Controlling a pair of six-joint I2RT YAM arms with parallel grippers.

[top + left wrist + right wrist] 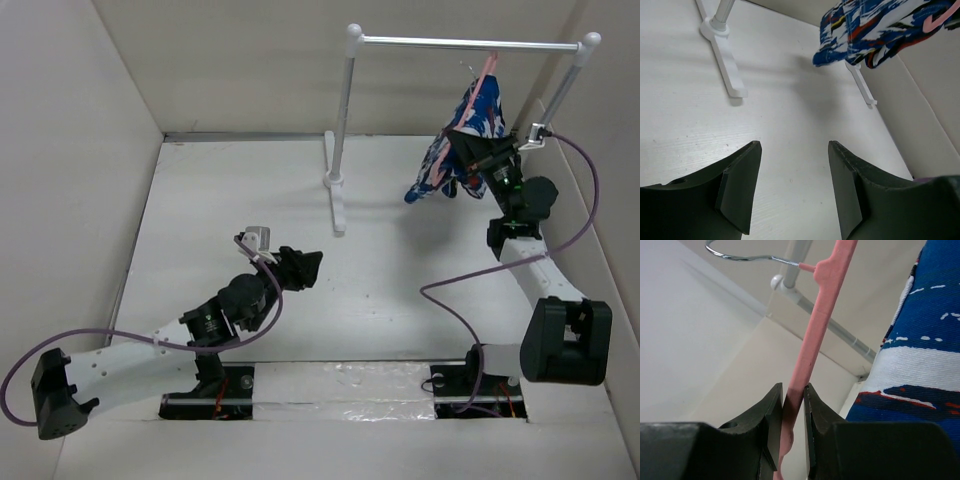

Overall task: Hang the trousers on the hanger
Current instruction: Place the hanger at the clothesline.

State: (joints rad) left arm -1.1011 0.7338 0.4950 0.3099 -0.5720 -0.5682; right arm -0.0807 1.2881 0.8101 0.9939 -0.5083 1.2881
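The blue splashed trousers (pixel 462 140) hang draped over the pink hanger (pixel 487 72), whose metal hook sits by the rack's silver rail (pixel 450 43) at the back right. My right gripper (pixel 490 158) is raised beside the trousers and shut on the hanger's pink arm (pixel 812 335); the trousers (pixel 920 370) fill the right of its wrist view. My left gripper (pixel 305 268) is open and empty, held well above the table's middle. From its wrist view the trousers (pixel 875 30) and a bit of the hanger (pixel 940 20) show far off, upper right.
The white-posted rack stands at the back; its left post and foot (pixel 338 190) are near the table's middle, its right post (pixel 570 80) behind my right arm. White walls enclose the table on the left, back and right.
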